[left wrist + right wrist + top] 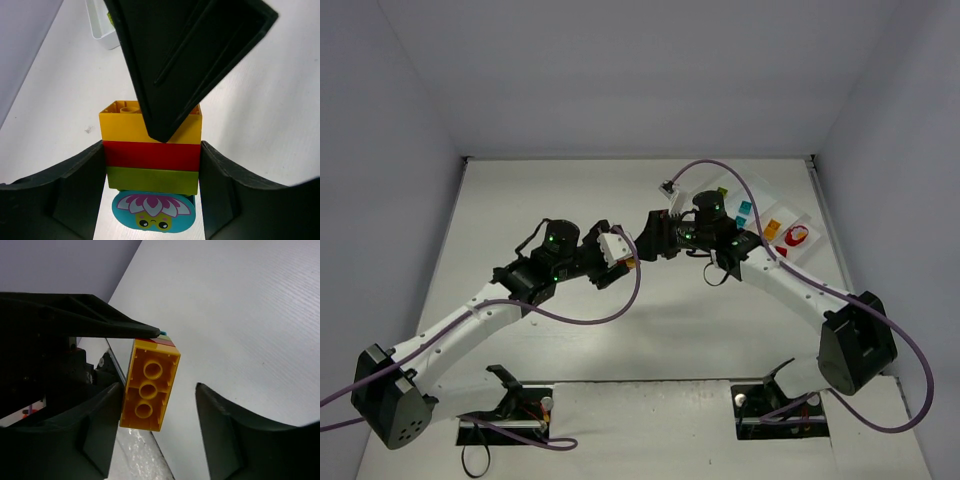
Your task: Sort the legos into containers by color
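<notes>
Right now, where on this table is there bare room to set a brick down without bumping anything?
Bare table lies far left, between the left arm and the back wall, and at the near edge, between it and the right arm. Crowded: mid-table, where the left pincer holds the brick stack inside the open right pincer, and far right, around the tray.

Brick stack (149, 390) left of center, the orange-yellow brick's hollow underside with three round tubes facing the camera, thin red and green layers behind its top edge. Right gripper (159, 390) fingers stand apart low in frame, stack just beside the left-of-frame one. Dark finger (75, 320) reaches in from the upper left, its tip at the stack's top. White table (240, 315) behind.
</notes>
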`<control>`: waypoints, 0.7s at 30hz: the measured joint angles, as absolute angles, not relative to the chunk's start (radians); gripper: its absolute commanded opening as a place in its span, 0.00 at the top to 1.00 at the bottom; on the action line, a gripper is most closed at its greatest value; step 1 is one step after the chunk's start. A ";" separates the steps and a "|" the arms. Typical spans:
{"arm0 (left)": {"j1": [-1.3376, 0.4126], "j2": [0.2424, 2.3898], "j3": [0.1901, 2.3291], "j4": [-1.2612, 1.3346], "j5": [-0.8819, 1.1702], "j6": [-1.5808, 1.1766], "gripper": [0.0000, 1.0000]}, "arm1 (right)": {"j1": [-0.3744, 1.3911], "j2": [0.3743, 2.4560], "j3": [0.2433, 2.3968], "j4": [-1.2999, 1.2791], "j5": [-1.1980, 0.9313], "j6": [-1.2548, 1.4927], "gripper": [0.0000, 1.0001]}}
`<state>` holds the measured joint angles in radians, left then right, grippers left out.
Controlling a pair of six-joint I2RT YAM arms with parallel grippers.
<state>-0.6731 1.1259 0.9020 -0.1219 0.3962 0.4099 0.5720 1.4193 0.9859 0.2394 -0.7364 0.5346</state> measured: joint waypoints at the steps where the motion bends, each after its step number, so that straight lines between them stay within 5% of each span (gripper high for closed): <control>1: -0.673 1.126 0.902 -0.120 0.396 0.410 0.86 | 0.575 1.420 0.986 0.243 -0.735 0.537 0.59; 7: -0.673 1.140 0.902 -0.108 0.381 0.415 0.93 | 0.577 1.423 0.986 0.252 -0.716 0.562 1.00; 21: -0.677 1.186 0.902 -0.060 0.410 0.406 1.00 | 0.331 1.314 0.928 0.216 -0.772 0.527 1.00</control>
<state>-0.6769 1.1858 0.9020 -0.0601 0.4099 0.4065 0.3305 1.3144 0.9283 0.2165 -0.7723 0.5266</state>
